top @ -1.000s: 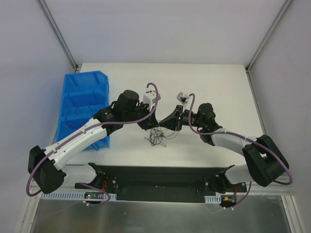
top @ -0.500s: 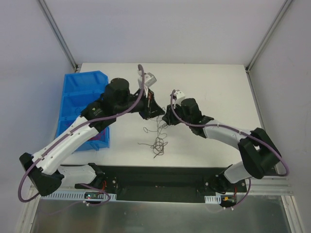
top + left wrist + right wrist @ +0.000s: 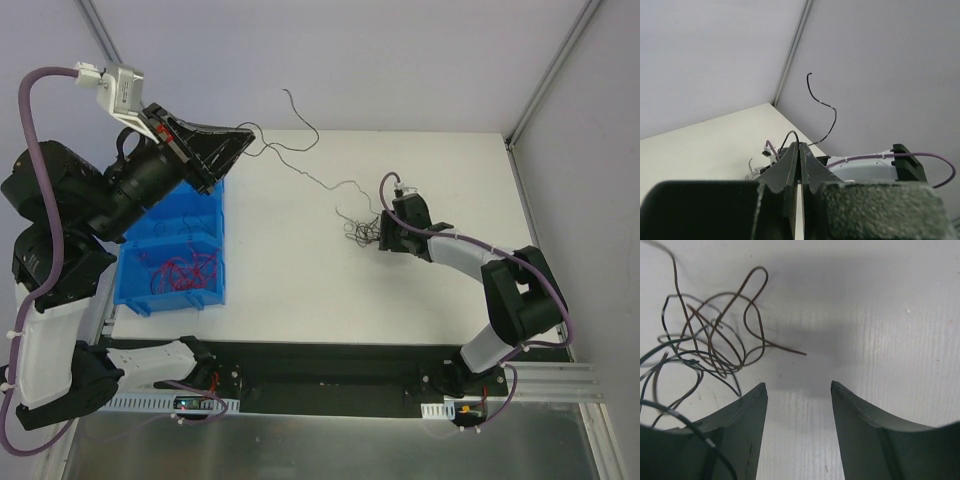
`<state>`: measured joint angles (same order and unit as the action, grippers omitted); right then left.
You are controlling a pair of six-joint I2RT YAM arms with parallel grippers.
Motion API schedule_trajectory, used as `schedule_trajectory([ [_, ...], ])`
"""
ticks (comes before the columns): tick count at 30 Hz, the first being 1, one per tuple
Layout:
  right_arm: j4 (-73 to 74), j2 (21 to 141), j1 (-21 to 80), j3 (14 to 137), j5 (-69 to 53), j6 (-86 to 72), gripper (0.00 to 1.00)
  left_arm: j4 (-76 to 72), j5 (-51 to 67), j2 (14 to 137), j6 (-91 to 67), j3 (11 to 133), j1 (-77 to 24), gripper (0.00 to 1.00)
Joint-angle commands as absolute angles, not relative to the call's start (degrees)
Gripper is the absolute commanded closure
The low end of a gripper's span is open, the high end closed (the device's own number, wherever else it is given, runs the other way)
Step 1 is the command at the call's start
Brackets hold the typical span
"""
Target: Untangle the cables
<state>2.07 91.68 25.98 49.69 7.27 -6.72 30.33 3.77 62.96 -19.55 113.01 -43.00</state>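
The cables are thin dark and brownish wires. A small tangle (image 3: 358, 228) lies on the white table right of centre, and shows in the right wrist view (image 3: 705, 347). My left gripper (image 3: 247, 134) is raised high at the back left, shut on one dark wire (image 3: 320, 183) that runs down to the tangle. In the left wrist view the jaws (image 3: 799, 145) are pressed together on this wire (image 3: 828, 107), its free end curling upward. My right gripper (image 3: 381, 240) is low on the table beside the tangle, open and empty (image 3: 799, 386).
A blue bin (image 3: 206, 288) stands at the table's left side, with red wires (image 3: 180, 272) in its near compartment. Cage posts rise at the back corners. My right arm (image 3: 865, 167) shows in the left wrist view.
My left arm has risen high and swung left, drawing one dark wire out of the tangle. The tangle has shifted back and to the right. My right gripper followed it and stands open.
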Motion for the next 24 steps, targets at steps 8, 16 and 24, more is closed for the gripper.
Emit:
schedule_trajectory([
  [8,6.4,90.4,21.9,49.0,13.4,-9.8,0.33,38.3,-17.2,64.2,-12.8,118.4,-42.6,1.0],
  [16,10.6,92.8,18.5,49.9,19.7,-15.4,0.21,44.4,-28.6,68.2,-5.3,130.9,-42.5,1.0],
  [24,6.9,88.9,15.7,45.5,17.9,-18.3,0.2,43.4,-46.0,61.1,-0.9,125.0,-42.5,1.0],
])
